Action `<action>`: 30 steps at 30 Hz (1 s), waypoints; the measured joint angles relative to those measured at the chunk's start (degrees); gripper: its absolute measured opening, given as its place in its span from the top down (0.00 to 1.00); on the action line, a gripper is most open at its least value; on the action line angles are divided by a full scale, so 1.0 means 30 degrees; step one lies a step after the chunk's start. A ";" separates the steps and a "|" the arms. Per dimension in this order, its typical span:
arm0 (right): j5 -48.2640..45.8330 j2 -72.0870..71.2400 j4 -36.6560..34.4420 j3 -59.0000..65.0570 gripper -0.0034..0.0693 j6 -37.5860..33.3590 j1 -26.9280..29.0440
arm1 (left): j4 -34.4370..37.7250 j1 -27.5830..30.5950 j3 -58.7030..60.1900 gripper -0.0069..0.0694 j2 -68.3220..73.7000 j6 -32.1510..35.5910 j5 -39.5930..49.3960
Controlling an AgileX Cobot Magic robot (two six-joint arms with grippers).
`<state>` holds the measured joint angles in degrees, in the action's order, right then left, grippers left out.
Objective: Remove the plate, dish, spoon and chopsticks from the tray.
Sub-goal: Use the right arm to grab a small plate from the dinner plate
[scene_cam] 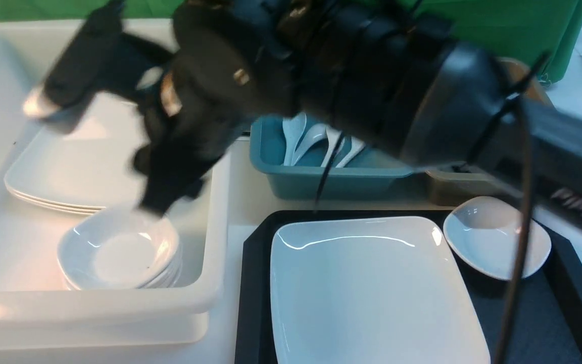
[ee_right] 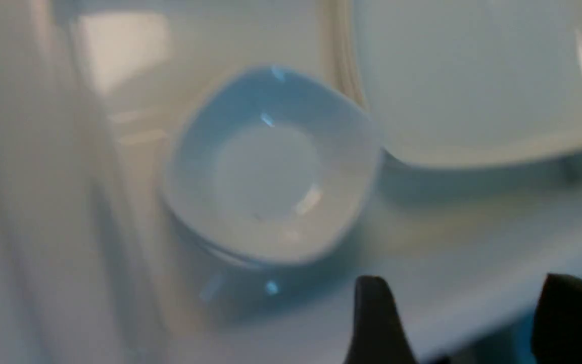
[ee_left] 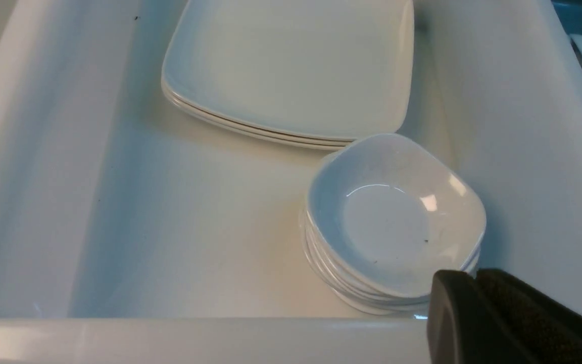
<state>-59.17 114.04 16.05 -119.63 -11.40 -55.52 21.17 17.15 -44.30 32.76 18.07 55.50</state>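
Only the front view shows the plate point(scene_cam: 367, 288) and tray point(scene_cam: 253, 283); wrist views show right claw point(ee_right: 465, 303) spread empty over stacked dishes point(ee_right: 265, 172), left claw point(ee_left: 473, 277) closed.

Plate point(scene_cam: 367, 293) on tray point(scene_cam: 253, 283), dish point(scene_cam: 488, 237) beside, perhaps touching

- A large white tub point(scene_cam: 210, 298) stands on the left of the counter point(scene_cam: 240, 202).
- Inside it, toward the far side, lies a stack of big white square plates point(scene_cam: 68, 172).
- Nearer the front, by the tub's right wall, sits a stack of small white squarish dishes point(scene_cam: 119, 253). It is just beside the plate stack, and its top dish shows a few dark specks.
- A blue tub point(scene_cam: 321, 182) sits farther back, right of the white one, holding several white soup spoons point(scene_cam: 296, 139) leaning against one another.
- A brown tub point(scene_cam: 452, 187) is next to the blue one on its right, mostly hidden.
- A green backdrop point(scene_cam: 498, 25) runs behind everything.
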 joint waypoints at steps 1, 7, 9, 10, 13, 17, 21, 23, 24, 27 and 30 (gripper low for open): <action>-0.0800 -0.0257 0.0843 0.0000 0.52 0.0232 0.0287 | 0.0123 -0.0294 0.0000 0.89 0.0087 0.0000 0.0067; -0.2550 -0.4178 0.0136 0.3475 0.88 0.2305 0.5691 | 0.0779 -0.3401 0.0000 0.89 0.1662 0.0613 0.0932; -0.2550 -0.5786 -0.0824 0.5799 0.85 0.2669 0.7640 | 0.0821 -0.4192 0.0000 0.89 0.2255 0.0633 0.0913; -0.2530 -0.6502 -0.1128 0.7065 0.82 0.2812 0.8702 | 0.0881 -0.4577 0.0000 0.89 0.2559 0.0633 0.0913; -0.2216 -0.7953 -0.1515 1.0725 0.65 0.3514 1.1795 | 0.0879 -0.5473 0.0000 0.89 0.3414 0.0633 0.0913; -0.0839 -0.8339 -0.1598 1.4290 0.44 0.3800 1.4116 | 0.0949 -0.5934 0.0000 0.89 0.4259 0.0653 0.0731; 0.2290 -0.7964 -0.1972 1.7967 0.24 0.2774 1.4885 | 0.1017 -0.6036 0.0000 0.89 0.5170 0.1133 -0.0013; 0.4114 -0.7708 -0.2265 1.9003 0.20 0.2061 1.4784 | 0.1017 -0.6075 0.0000 0.89 0.5436 0.1221 -0.0579; 0.4707 -0.7565 -0.2319 1.9321 0.18 0.1791 1.4784 | 0.1017 -0.6075 0.0000 0.89 0.5512 0.1236 -0.0843; 0.5960 -0.7021 -0.2334 1.9656 0.17 0.1224 1.4581 | 0.0997 -0.6075 0.0000 0.89 0.5646 0.1487 -0.1308; 0.6256 -0.6567 -0.2334 1.9683 0.17 0.0833 1.4376 | 0.0984 -0.6075 0.0000 0.89 0.5670 0.1509 -0.1444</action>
<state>-40.40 94.34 9.05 -60.58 -8.90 -12.39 24.12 -1.07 -44.30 49.77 22.60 51.16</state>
